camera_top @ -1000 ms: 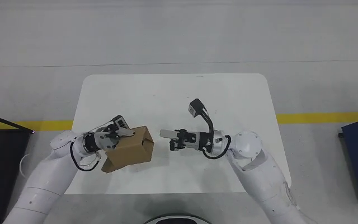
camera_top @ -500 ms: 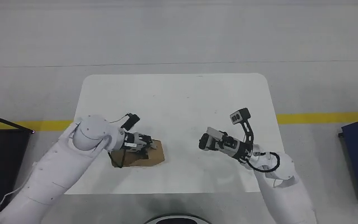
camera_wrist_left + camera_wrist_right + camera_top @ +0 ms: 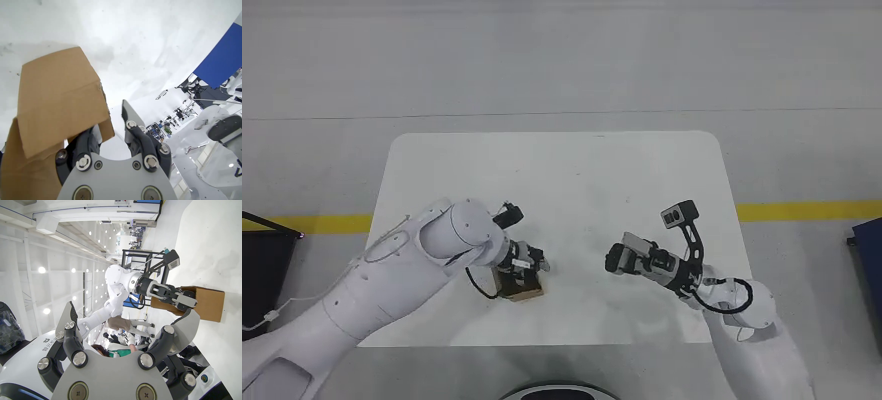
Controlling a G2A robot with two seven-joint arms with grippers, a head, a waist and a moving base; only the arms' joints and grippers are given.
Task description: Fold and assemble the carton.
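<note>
Tool by tool: the left tool [image 3: 532, 262] sits at the open end of the carton [image 3: 520, 287], its jaws apart, one finger tucked behind a loose flap and the other standing free beside it, as the left wrist view shows of the left tool [image 3: 115, 121] and the carton [image 3: 56, 94]. The right tool [image 3: 617, 258] hangs well apart from the box with its jaws spread wide on nothing; from the right tool [image 3: 130, 311] the brown carton [image 3: 209, 304] is seen across bare surface [image 3: 572, 180], with the left tool [image 3: 186, 303] at its mouth. A second ago the carton lay broad and slanted nearer the left side of the surface, the left tool at its outer end and the right tool close in beside its other end. Since then the left arm has swung over and across, the box has travelled towards the middle near the front edge, and from above its outline is now much smaller, which suggests it has been tipped up onto an end. The right arm has drawn back to its own side. By my reading the body is squared up and the flaps at the open end remain to be folded.
</note>
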